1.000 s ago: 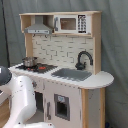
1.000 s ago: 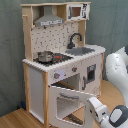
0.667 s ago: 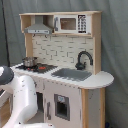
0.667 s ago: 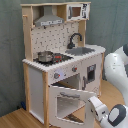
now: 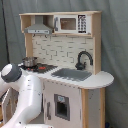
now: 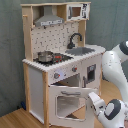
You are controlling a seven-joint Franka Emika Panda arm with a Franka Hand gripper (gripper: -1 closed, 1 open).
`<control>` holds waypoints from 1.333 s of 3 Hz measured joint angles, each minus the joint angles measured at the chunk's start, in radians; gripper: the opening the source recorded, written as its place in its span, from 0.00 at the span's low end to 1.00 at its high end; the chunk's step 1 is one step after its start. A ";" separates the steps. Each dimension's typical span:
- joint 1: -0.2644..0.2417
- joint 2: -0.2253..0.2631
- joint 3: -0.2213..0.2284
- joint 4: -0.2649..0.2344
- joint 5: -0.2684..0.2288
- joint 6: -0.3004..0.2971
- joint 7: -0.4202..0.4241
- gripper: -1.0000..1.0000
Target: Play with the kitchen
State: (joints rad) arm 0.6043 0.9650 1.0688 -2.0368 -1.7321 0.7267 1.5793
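Observation:
The toy kitchen [image 5: 60,55] of pale wood and white panels stands in both exterior views, with a black faucet [image 5: 84,59], grey sink [image 5: 72,75] and red-ringed stovetop [image 5: 44,67]. In the second exterior view its oven door [image 6: 67,102] hangs open, tilted outward from the front. My gripper [image 6: 96,99] sits low at the door's upper right corner, right against it. My white arm [image 6: 116,62] rises along the second exterior view's right. In the first exterior view the arm [image 5: 25,95] covers the lower left front, and the gripper is out of sight.
A small metal pot [image 6: 45,56] sits on the stovetop. Two knobs [image 6: 56,75] are on the front panel above the oven. A hood [image 5: 39,29] and a microwave [image 5: 70,23] are on top. The wooden floor [image 6: 15,120] and a grey curtain [image 6: 10,50] surround the kitchen.
My arm has shifted slightly by the oven door. The door has swung partway toward closed but is still open.

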 joint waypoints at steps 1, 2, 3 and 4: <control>-0.083 -0.014 0.034 -0.049 -0.002 0.000 0.008 1.00; -0.165 -0.014 0.069 -0.080 -0.033 0.013 0.022 1.00; -0.230 -0.014 0.075 -0.082 -0.096 0.058 0.019 1.00; -0.301 -0.014 0.078 -0.084 -0.150 0.101 0.003 1.00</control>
State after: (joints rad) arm 0.3029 0.9510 1.1470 -2.1204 -1.8818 0.8277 1.5820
